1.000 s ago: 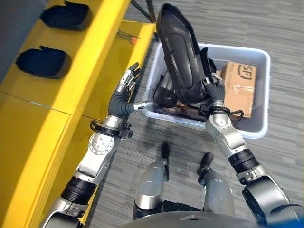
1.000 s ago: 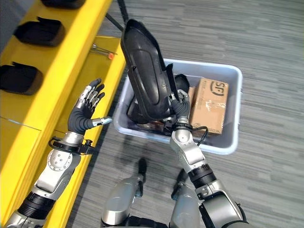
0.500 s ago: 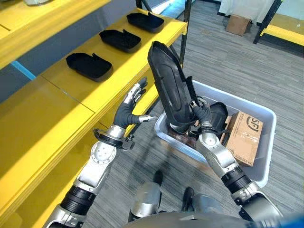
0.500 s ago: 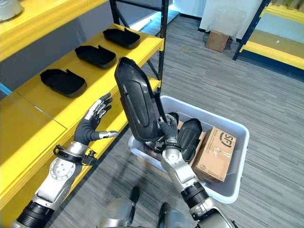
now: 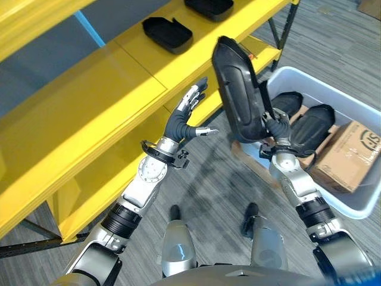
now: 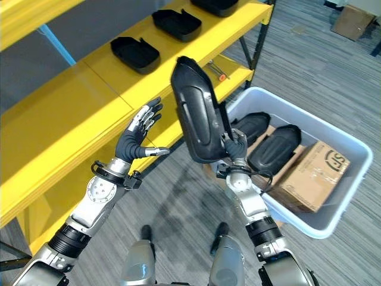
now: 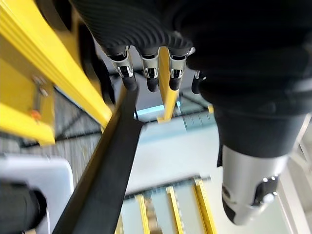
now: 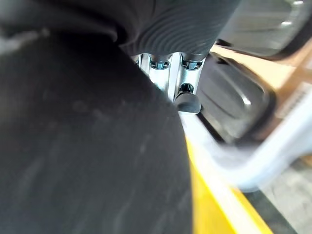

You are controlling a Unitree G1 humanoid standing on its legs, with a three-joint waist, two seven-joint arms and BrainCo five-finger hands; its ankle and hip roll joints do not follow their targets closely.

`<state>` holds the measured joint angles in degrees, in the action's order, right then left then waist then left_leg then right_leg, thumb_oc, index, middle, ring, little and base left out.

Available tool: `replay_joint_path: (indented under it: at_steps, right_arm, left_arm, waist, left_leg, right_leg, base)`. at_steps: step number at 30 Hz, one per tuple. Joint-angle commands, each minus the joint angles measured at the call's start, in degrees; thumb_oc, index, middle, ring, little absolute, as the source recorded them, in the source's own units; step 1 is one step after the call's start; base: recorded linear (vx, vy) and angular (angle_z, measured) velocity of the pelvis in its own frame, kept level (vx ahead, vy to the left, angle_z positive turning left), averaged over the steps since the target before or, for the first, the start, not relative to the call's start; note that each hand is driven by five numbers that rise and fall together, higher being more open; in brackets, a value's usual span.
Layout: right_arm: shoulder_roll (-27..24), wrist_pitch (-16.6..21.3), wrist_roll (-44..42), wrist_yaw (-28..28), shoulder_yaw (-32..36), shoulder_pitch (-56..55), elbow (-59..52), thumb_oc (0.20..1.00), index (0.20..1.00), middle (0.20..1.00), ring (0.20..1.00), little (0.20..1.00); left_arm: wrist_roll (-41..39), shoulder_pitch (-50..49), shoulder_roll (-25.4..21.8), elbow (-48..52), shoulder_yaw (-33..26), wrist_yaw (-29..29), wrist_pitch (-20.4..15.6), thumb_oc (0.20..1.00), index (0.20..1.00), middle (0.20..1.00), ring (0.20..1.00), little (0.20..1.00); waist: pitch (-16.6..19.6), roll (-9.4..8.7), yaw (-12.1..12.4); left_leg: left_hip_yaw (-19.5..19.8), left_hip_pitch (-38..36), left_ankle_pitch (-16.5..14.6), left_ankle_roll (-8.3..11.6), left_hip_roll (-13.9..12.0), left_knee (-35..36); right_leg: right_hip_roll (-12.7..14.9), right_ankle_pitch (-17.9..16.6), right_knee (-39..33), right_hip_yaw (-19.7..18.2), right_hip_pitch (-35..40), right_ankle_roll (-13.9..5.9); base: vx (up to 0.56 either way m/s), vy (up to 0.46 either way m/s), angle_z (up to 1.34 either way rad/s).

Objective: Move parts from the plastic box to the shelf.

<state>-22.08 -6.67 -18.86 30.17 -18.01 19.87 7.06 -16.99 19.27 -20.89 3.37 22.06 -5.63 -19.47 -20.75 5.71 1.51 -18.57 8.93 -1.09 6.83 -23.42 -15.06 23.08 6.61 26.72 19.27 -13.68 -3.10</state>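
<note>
A long black plastic part point(image 6: 199, 113) stands upright in the air between the yellow shelf point(image 6: 77, 95) and the grey plastic box point(image 6: 324, 227). My right hand point(image 6: 236, 150) is shut on the part's lower end; in the right wrist view the part point(image 8: 87, 146) sits against the fingers point(image 8: 168, 73). To the left of the part, my left hand point(image 6: 137, 134) is raised and open, not touching it. Its straight fingers point(image 7: 146, 73) show in the left wrist view. Two more black parts point(image 5: 312, 128) lie in the box.
Black parts point(image 6: 136, 53) point(image 6: 177, 24) lie in a row on the shelf board. A cardboard carton point(image 6: 315, 176) lies in the box's right half. A small red-tipped tool point(image 6: 217, 70) rests on the lower shelf board. Grey floor runs between shelf and box.
The camera has swung, so the whole scene has shifted. My right hand has carried the black part from over the box towards the shelf. The left hand stays raised and open beside it.
</note>
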Motion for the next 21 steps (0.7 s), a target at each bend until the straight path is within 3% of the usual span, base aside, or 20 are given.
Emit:
replay_joint_path:
  at_steps: [1, 4, 8, 12, 21]
  right_arm:
    - [3.9, 3.1, 0.4, -2.1, -3.5, 5.2, -4.4, 0.200, 0.200, 0.200, 0.200, 0.200]
    - [4.1, 1.6, 1.4, -2.8, -3.1, 4.1, -5.3, 0.200, 0.200, 0.200, 0.200, 0.200]
    - [5.3, 0.4, 1.9, -2.1, -3.4, 3.9, -6.6, 0.200, 0.200, 0.200, 0.200, 0.200]
    - [6.6, 0.3, 2.4, -1.0, -3.9, 4.3, -7.3, 0.200, 0.200, 0.200, 0.200, 0.200]
    - [9.7, -1.0, 4.3, 3.8, -4.5, 9.2, -4.7, 0.200, 0.200, 0.200, 0.200, 0.200]
  left_arm:
    - [0.6, -1.3, -0.8, 6.5, 0.9, -2.6, -1.2, 1.000, 1.000, 1.000, 1.000, 1.000]
    - [0.7, -1.9, -0.2, 7.8, 1.7, -3.2, 0.5, 1.000, 1.000, 1.000, 1.000, 1.000]
    - [0.8, -3.4, -1.1, 9.5, 1.4, -3.8, 1.7, 1.000, 1.000, 1.000, 1.000, 1.000]
    - [0.7, -4.5, -2.6, 11.0, 0.6, -4.5, 2.6, 1.000, 1.000, 1.000, 1.000, 1.000]
    - [-0.1, -1.5, -4.0, 11.6, 0.5, -0.2, 3.8, 1.000, 1.000, 1.000, 1.000, 1.000]
  waist:
    - [2.3, 0.24, 0.9]
    - [2.6, 1.01, 2.2]
    - [2.8, 0.66, 4.3]
    - [2.0, -0.01, 6.8]
    - [-0.7, -1.95, 12.1]
  left_leg:
    - [4.3, -4.9, 10.9, -0.15, 7.4, 8.7]
    - [5.9, -6.0, 7.2, -1.82, 12.2, 8.4]
    - [7.5, -6.8, 5.6, -3.35, 15.1, 8.3]
    - [8.7, -6.5, 4.1, -4.64, 16.6, 6.8]
    - [10.0, -1.8, 0.3, -6.47, 18.3, -1.5]
  right_leg:
    - [-8.8, 1.4, -1.4, -0.3, 5.0, 0.99]
    - [-7.3, -0.7, -3.8, -0.6, 7.2, -0.99]
    - [-5.5, -2.5, -6.2, -0.2, 9.3, -2.99]
    - [-3.7, -3.6, -7.2, 1.0, 11.0, -4.42]
    - [-0.2, -5.0, -8.0, 3.9, 14.1, -5.38]
  base:
    - [0.14, 0.632, 1.02]
    - [0.16, 0.520, 0.90]
    - [0.13, 0.280, 0.49]
    - [0.06, 0.165, 0.29]
    - [-0.03, 0.115, 0.26]
